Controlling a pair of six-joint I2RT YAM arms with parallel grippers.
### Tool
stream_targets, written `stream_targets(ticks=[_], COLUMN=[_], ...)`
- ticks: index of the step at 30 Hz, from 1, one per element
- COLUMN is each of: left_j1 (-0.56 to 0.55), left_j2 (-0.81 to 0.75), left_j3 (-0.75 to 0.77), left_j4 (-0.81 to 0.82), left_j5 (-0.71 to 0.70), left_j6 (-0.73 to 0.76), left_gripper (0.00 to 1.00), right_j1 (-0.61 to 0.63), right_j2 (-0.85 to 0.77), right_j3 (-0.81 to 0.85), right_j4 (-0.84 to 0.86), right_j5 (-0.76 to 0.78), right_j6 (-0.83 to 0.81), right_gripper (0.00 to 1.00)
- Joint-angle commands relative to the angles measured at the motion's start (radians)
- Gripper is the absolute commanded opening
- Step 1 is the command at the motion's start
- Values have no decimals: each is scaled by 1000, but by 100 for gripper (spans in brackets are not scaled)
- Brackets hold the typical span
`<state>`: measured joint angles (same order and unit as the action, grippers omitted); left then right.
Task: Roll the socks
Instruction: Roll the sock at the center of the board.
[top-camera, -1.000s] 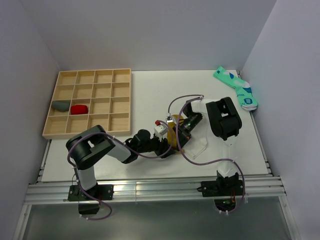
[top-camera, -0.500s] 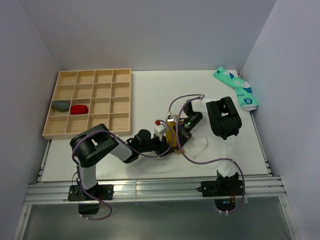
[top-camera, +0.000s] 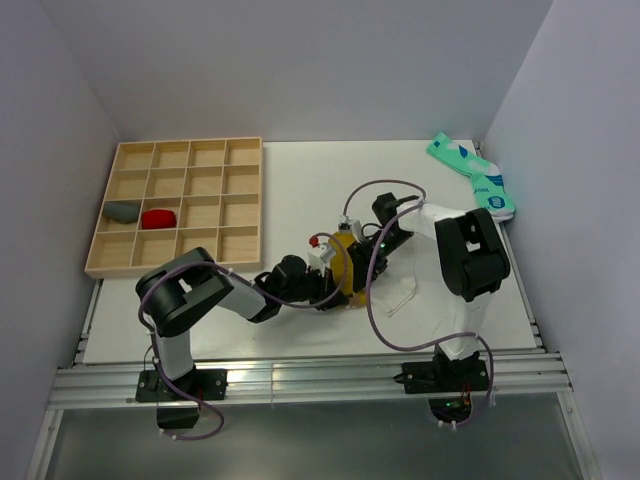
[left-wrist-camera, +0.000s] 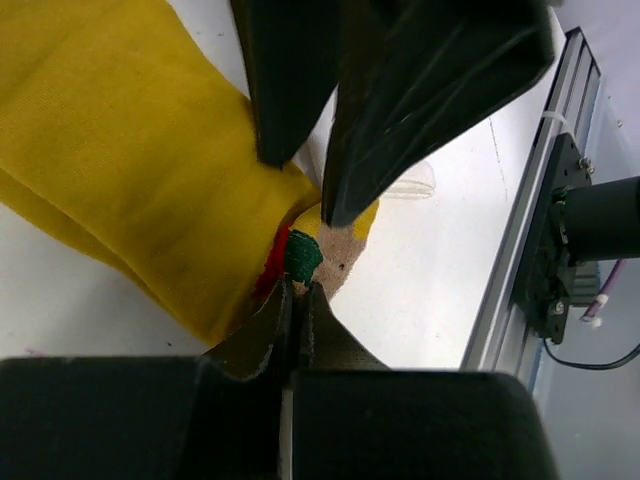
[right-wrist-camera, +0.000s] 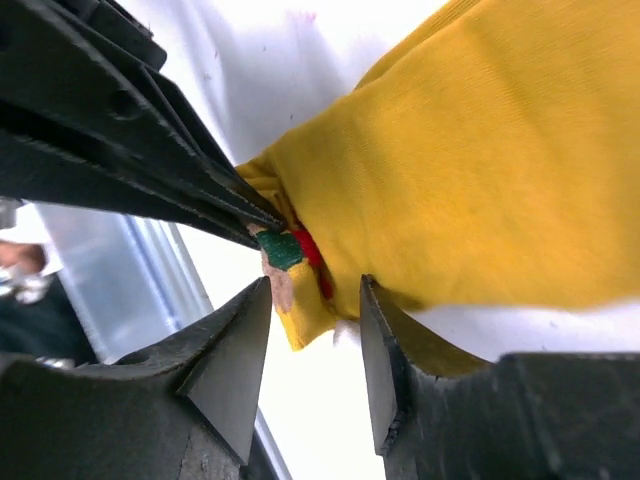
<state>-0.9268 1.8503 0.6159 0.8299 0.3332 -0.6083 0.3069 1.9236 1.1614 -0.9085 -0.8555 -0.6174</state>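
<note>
White tabletop (top-camera: 300, 190) lies open beyond both grippers, with walls on three sides. Mid-table, the left gripper (left-wrist-camera: 298, 295) is pinched tight on the corner of one mustard-yellow fabric sock (left-wrist-camera: 130, 150). The right gripper (right-wrist-camera: 310, 290) straddles that same corner, jaws parted. Well off to their far left sits one wooden sixteen-cell tray (top-camera: 185, 143) holding one grey bundle (top-camera: 123, 211) and one red bundle (top-camera: 158, 218). Far right of them, two teal patterned socks (top-camera: 472, 175) overlap.

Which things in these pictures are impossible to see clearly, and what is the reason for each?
- Mustard-yellow sock: in the top view, the left gripper and right gripper cover most of it; the wrist views cut it off at the edges.
- Its coloured mark: in the wrist views, partly pinched under the left gripper.
- White sock: in the top view, only a faint outline on the white table.
</note>
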Motion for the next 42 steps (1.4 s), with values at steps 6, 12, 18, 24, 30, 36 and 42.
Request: stream_targets(ticks=[6,12,18,24,30,36,42], left_j1=[29,62,80,100,108,115,126], left_j2=[-20,-2,35,64,72,70,87], left_j3=[-70,-71,-44,-28,-7,28,44], left_j4=[-141,-162,-201,-264,-388,-462,-446], left_j5=[3,78,179,283,323,320,331], left_j6=[-142,-217,-289,-364,-390,-393,-450], left_gripper=[0,0,0,0,0,0,0], right_j1=[-48,-94,-98,-75,70,265,369], right_j2=[-97,-147,-311,-497,-682,-779,-772], right_j3=[-75,-124,-213,-295,-448,-554,-586], right_j4=[103,111,215,309,417,487,500], right_j5=[79,137,208,210,278,337,346], right_j6=[-21,-54,-82,-156,-237,-236,-225], right_gripper=[48,48,44,43,43,45,46])
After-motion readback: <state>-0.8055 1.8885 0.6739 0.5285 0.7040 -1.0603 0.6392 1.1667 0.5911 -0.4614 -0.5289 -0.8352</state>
